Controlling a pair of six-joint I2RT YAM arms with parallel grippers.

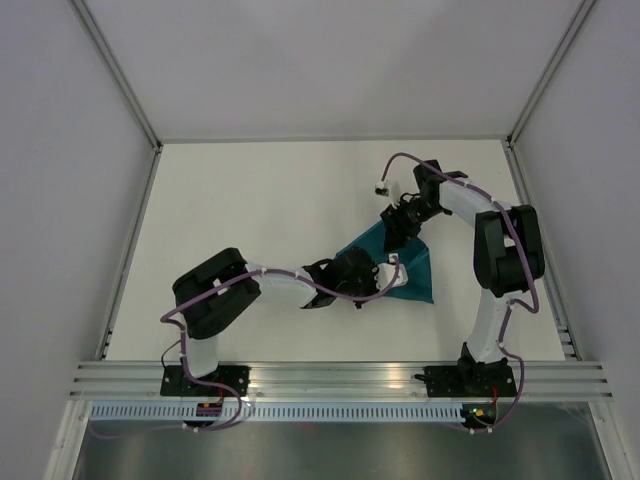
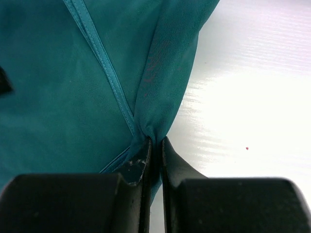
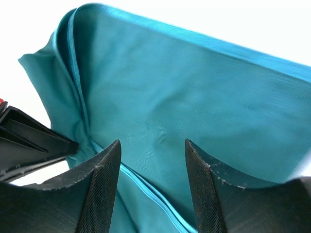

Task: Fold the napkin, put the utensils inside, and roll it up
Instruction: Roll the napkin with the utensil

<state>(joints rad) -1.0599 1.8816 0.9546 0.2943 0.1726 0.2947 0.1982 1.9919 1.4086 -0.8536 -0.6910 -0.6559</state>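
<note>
1. Napkin (image 1: pixel 415 275) – doubled over, right of table (image 1: pixel 250 220) centre, between both grippers.
2. Left gripper (image 2: pixel 155 141) – pinched tight on napkin's bunched edge; pull it flat, edges aligned.
3. Right gripper (image 3: pixel 153 145) – jaws wide, empty, over napkin; should smooth the fold.

You have bright, even light from above in the top view, with only faint shadows. In your left wrist view the table (image 2: pixel 252 97) glares streaky white; the napkin (image 3: pixel 184 97) looks slightly soft in the right wrist view.
</note>
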